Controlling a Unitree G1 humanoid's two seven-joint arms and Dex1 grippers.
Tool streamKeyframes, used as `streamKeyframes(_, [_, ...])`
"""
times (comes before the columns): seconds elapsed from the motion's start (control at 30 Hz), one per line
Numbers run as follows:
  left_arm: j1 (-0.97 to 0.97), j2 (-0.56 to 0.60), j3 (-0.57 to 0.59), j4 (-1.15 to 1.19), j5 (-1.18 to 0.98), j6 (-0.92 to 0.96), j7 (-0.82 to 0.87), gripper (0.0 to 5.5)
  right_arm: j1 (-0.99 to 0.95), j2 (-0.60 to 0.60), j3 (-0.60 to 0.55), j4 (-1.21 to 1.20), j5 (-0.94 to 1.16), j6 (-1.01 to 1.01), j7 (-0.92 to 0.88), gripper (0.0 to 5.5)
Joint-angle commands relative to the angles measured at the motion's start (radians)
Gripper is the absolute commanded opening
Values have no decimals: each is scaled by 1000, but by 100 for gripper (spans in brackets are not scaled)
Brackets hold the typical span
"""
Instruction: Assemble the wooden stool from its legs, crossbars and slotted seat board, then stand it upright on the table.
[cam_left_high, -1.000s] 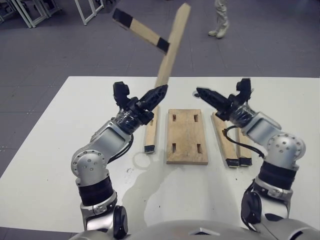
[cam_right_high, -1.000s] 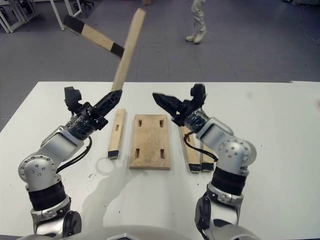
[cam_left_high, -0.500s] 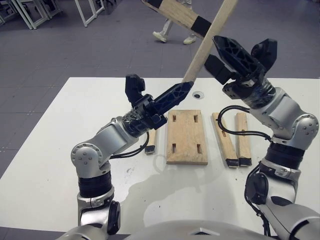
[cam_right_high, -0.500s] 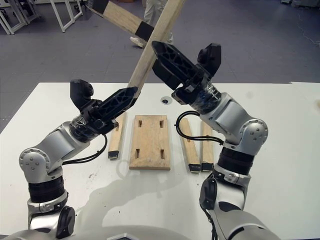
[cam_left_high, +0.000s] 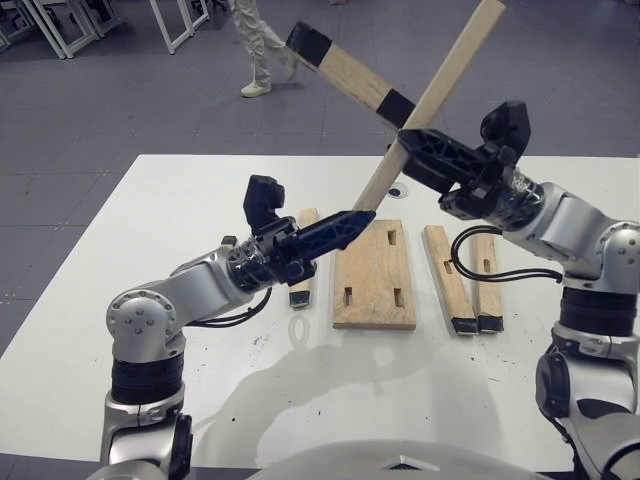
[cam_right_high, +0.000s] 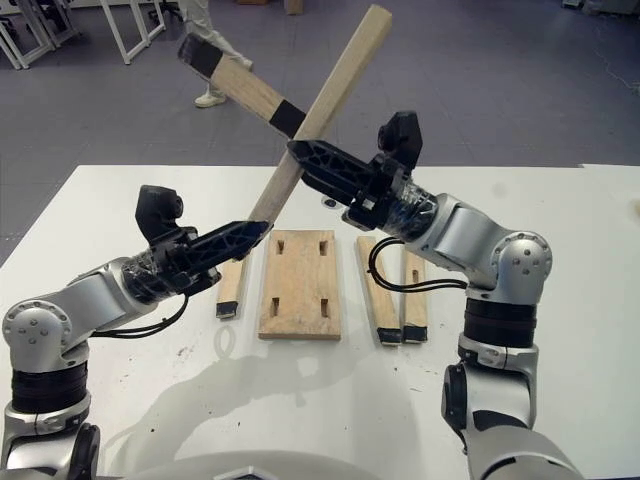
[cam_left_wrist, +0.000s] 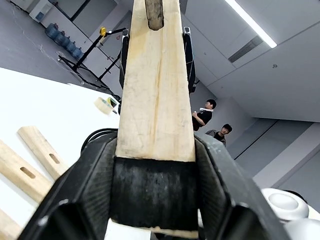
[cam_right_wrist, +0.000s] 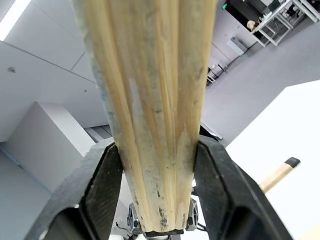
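A long wooden leg (cam_left_high: 447, 78) slants up over the table's far side, and a black-tipped crossbar (cam_left_high: 348, 74) crosses it near its upper half. My left gripper (cam_left_high: 352, 217) is shut on the leg's lower, black-capped end (cam_left_wrist: 152, 192), just above the slotted seat board (cam_left_high: 374, 275). Reaching in from the right, my right gripper (cam_left_high: 405, 148) is shut on the same leg (cam_right_wrist: 155, 100) higher up, just below the crossbar. The seat board lies flat at the table's middle, slots facing up.
One leg (cam_left_high: 300, 278) lies left of the seat board, partly under my left arm. Two more wooden pieces (cam_left_high: 447, 280) (cam_left_high: 486, 275) lie side by side to its right. A small hole (cam_left_high: 398, 190) marks the white table (cam_left_high: 120, 260) behind the board.
My right gripper, open around the leg half a second ago, has come down and shut on it. The leg and crossbar have sunk and tilted further right. My left arm has stretched lower.
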Motion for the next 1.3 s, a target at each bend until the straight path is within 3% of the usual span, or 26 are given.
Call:
streamKeyframes(0.03, [9, 92, 7, 58, 92, 40, -80, 203, 64, -118, 51, -34, 72, 122, 104, 202])
streamKeyframes(0.23, [15, 104, 17, 52, 159, 36, -135, 203, 91, -184, 94, -20, 43, 107, 162, 202])
streamKeyframes(0.47, [59, 97, 5, 0, 168, 39, -144, 346, 71, -176, 73, 4, -10, 35, 162, 202])
streamKeyframes(0.57, [47, 104, 68, 49, 105, 19, -141, 346, 96, -223, 57, -4, -84, 55, 212, 202])
streamKeyframes(0.7, [-22, 126, 119, 88, 193, -39, -116, 346, 129, -348, -7, 20, -184, 103, 335, 202])
streamKeyframes(0.77, [-35, 182, 13, 29, 437, -79, -129, 346, 118, -390, -18, 38, -262, 104, 404, 202])
streamKeyframes(0.87, [-116, 334, -494, -26, 1153, -252, -117, 346, 52, -351, -46, 127, -385, -5, 350, 202])
streamKeyframes(0.97, [-144, 334, -770, -22, 1473, -310, -127, 346, 17, -297, -23, 172, -575, -156, 247, 202])
streamKeyframes(1.13, [-174, 287, -891, 26, 1721, -361, -178, 346, -3, -242, -19, 173, -667, -188, 234, 202])
streamKeyframes(1.3, [-163, 238, -886, 43, 1825, -343, -231, 346, -9, -199, -32, 168, -732, -181, 240, 202])
